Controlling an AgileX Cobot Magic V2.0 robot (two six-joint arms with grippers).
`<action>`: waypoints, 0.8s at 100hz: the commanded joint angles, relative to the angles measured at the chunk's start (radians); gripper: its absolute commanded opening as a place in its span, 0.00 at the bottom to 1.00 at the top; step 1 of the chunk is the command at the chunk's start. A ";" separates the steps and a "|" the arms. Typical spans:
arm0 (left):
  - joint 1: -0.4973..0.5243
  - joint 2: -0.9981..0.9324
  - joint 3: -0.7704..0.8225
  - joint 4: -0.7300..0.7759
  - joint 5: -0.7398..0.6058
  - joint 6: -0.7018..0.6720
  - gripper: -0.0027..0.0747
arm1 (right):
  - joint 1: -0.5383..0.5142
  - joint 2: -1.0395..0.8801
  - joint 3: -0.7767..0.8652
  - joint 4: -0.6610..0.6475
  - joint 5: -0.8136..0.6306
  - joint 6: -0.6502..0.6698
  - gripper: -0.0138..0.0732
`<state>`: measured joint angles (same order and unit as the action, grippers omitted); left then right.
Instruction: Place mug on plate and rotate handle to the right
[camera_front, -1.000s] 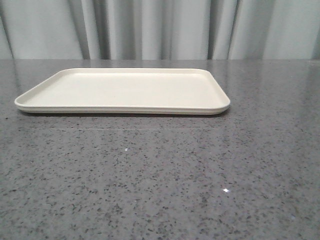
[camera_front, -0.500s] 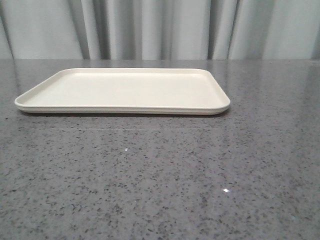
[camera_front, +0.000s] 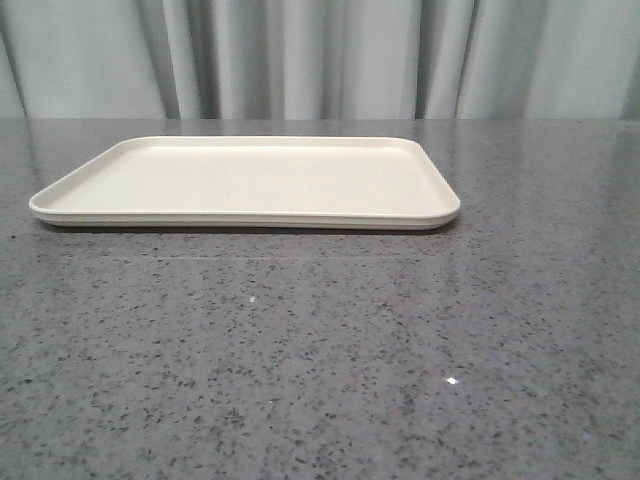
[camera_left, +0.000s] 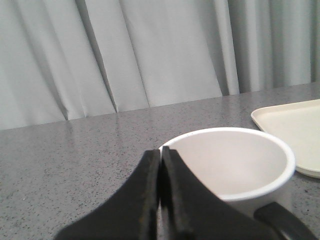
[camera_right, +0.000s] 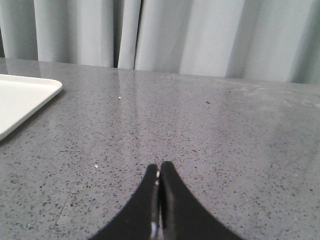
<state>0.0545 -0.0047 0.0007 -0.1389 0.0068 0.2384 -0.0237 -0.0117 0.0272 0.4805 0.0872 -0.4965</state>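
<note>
Off to the left, I see the left gripper (camera_left: 160, 155) pressed together at the rim of the white cylindrical mug (camera_left: 235, 165), black loop handle (camera_left: 280, 222) showing. Cream rectangular tray (camera_front: 245, 182) sits bare on the grey speckled table (camera_front: 320, 350). Right gripper (camera_right: 159, 172) pinched closed, holding nothing.

Lighting: soft, even, overhead; glints on polished tabletop (camera_front: 330, 340). Thin shadow under plate (camera_front: 250, 185). Left gripper (camera_left: 160, 152) fingers blurred, near-silhouette.
</note>
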 joint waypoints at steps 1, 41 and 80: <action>0.000 -0.028 0.009 -0.012 -0.086 -0.004 0.01 | 0.002 -0.019 0.000 0.008 -0.082 -0.006 0.09; 0.000 -0.028 0.009 -0.019 -0.086 -0.004 0.01 | 0.002 -0.019 0.000 0.008 -0.082 -0.006 0.09; 0.000 -0.028 0.009 -0.020 -0.086 -0.008 0.01 | 0.002 -0.019 0.000 0.008 -0.082 -0.006 0.09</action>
<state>0.0545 -0.0047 0.0007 -0.1479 0.0000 0.2384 -0.0237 -0.0117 0.0272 0.4805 0.0872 -0.4965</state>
